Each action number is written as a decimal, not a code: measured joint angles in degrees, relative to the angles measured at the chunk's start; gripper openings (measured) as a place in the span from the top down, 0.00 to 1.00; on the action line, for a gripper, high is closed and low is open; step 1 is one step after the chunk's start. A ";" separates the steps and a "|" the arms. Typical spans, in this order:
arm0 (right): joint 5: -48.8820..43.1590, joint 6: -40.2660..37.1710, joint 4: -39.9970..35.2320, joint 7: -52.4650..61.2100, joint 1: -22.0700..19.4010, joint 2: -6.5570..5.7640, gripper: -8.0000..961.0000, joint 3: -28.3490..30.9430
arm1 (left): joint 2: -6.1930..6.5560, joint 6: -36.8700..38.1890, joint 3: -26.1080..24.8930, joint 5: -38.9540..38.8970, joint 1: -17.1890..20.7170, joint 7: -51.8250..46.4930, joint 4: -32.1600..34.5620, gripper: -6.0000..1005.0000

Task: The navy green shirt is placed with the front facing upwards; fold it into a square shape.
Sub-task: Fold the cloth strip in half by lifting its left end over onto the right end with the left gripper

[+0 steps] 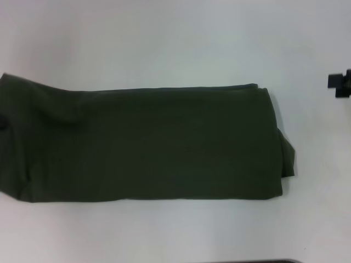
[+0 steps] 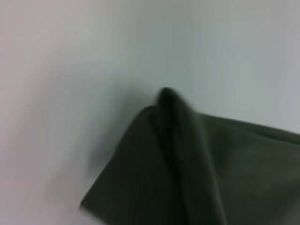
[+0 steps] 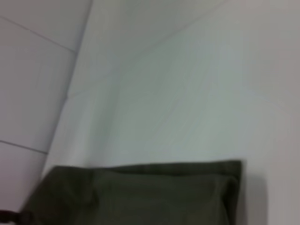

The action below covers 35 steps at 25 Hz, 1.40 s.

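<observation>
1. Dark olive cloth is filling the middle of your head view: the navy green shirt [image 1: 148, 145] is lying folded into a long band across the white table [image 1: 175, 44], plain side up, running from the left edge to right of centre.
2. At its right end, a small flap of cloth is sticking out past the folded edge.
3. Your right gripper [image 1: 341, 83] is sitting at the far right edge of the view, apart from the shirt; you cannot tell whether its fingers are spread or pressed together.
4. Your left gripper is not showing clearly in any view, but it is closed on the shirt.
5. The left wrist camera is looking at a raised, creased corner of the shirt [image 2: 187, 159] standing up off the table.
6. The right wrist camera is showing a layered shirt edge [image 3: 140, 192] lying flat.
</observation>
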 joint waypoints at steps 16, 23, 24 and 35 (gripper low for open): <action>-7.08 -1.65 -0.09 2.18 1.95 -2.05 0.31 -1.59 | -0.14 11.43 4.75 -22.89 -2.03 -0.93 3.20 0.95; -7.08 -1.66 -0.08 2.46 2.55 -2.07 0.31 -2.90 | -2.76 11.51 9.88 -30.43 -4.18 -3.73 4.60 0.95; -7.08 -1.66 -0.08 2.47 2.60 -2.08 0.31 -2.97 | -3.25 11.50 10.07 -31.08 -4.44 -3.96 4.61 0.95; -7.08 -1.47 -0.05 2.48 2.82 -2.07 0.31 -3.45 | -11.76 6.03 10.87 -33.28 -6.76 -4.09 5.03 0.95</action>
